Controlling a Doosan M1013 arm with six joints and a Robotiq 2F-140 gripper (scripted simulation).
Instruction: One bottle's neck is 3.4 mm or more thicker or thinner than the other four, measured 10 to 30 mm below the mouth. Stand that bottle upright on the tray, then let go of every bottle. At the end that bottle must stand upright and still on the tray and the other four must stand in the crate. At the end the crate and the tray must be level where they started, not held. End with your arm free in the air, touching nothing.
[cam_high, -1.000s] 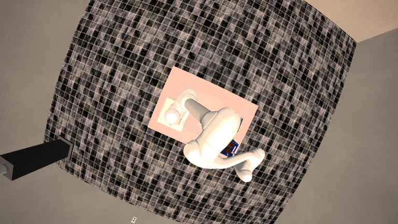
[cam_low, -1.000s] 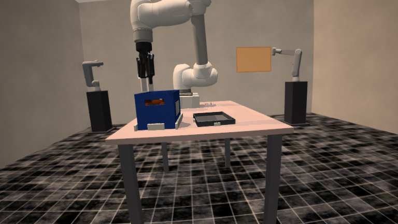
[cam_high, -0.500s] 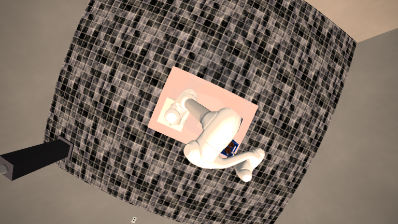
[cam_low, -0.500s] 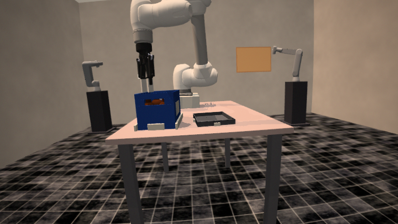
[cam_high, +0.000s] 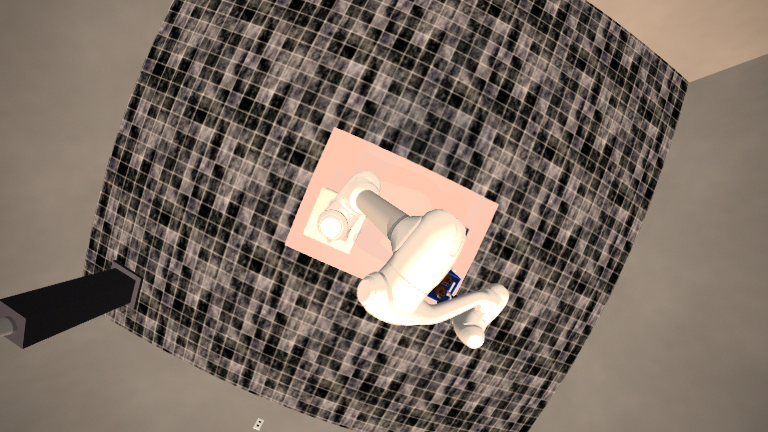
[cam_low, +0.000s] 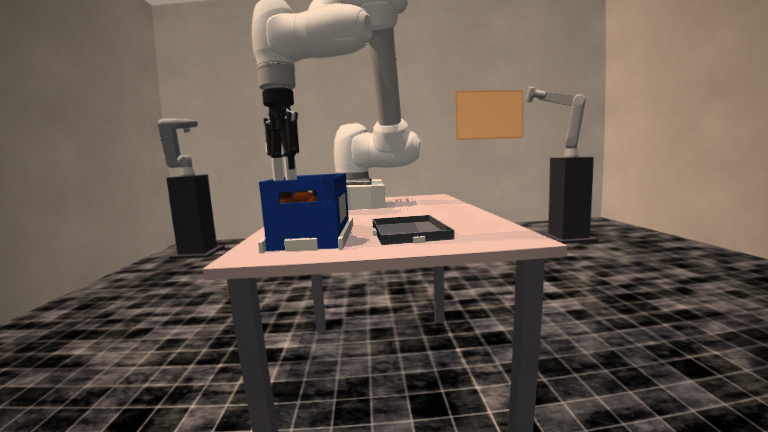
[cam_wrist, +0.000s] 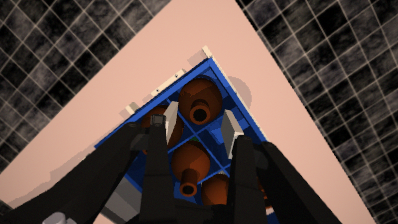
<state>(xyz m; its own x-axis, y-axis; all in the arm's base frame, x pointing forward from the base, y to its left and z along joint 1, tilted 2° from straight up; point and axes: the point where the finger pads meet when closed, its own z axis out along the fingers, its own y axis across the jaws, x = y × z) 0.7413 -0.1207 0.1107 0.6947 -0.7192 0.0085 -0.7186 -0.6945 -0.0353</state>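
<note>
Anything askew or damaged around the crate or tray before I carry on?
Nothing stands out as damaged or spilled. The blue crate and black tray look level on the table. Some bottles are hidden behind the gripper, so I cannot vouch for those.
</note>
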